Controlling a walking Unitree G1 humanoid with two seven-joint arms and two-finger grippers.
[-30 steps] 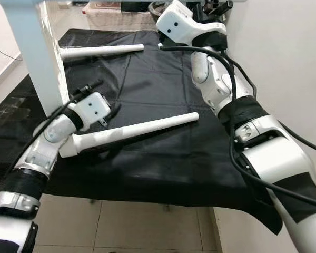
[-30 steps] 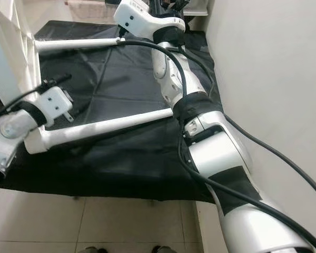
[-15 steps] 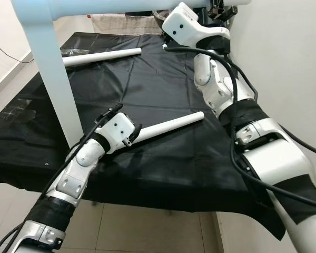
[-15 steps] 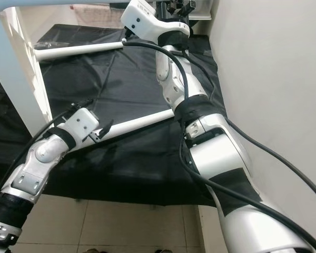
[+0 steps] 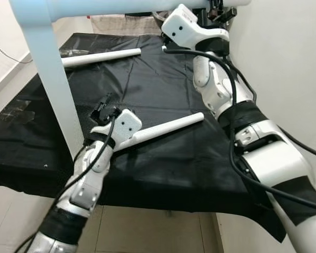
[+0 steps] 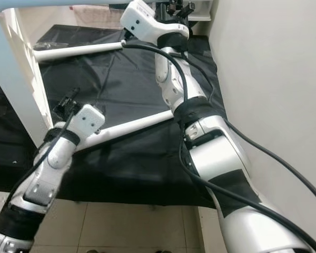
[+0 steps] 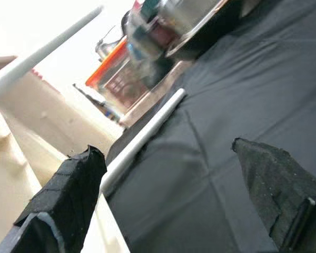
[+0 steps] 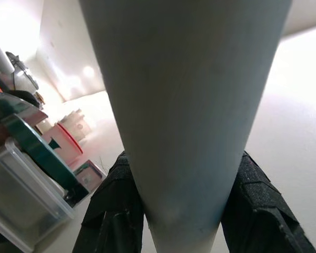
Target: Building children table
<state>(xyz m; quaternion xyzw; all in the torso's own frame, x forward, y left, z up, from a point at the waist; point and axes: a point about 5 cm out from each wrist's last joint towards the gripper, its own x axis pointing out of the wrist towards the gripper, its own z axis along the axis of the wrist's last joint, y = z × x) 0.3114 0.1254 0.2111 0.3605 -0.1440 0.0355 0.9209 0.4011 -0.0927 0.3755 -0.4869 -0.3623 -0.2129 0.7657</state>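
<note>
Black cloth (image 5: pixel 163 89) covers the low platform, with pale floor tiles (image 5: pixel 147 232) at 6 o'clock and a white wall (image 5: pixel 284 68) at 3 o'clock. At 12 o'clock, past the cloth's far edge, clutter of bins and containers (image 7: pixel 147 47) stands blurred.

A white table frame (image 5: pixel 47 79) rises at 9 to 10 o'clock, its thick upright standing on the cloth and a rail running across the top of the head views.

One white leg (image 5: pixel 166 128) lies on the cloth near the middle, slanting toward 2 o'clock. A second leg (image 5: pixel 100 56) lies well apart from it at 11 o'clock, near the frame's upright.

The left hand (image 5: pixel 106 112) hangs at 8 o'clock over the thick end of the middle leg, its white wrist housing just above that end. In the left wrist view its two black fingers (image 7: pixel 68 190) stand wide apart with nothing between them; the far leg and the cloth show through the gap.

The right hand (image 5: pixel 221 11) is raised at 1 o'clock by the top rail. In the right wrist view its fingers (image 8: pixel 116 211) sit on either side of a pale tapered leg (image 8: pixel 184 105), pressed against it and holding it.
</note>
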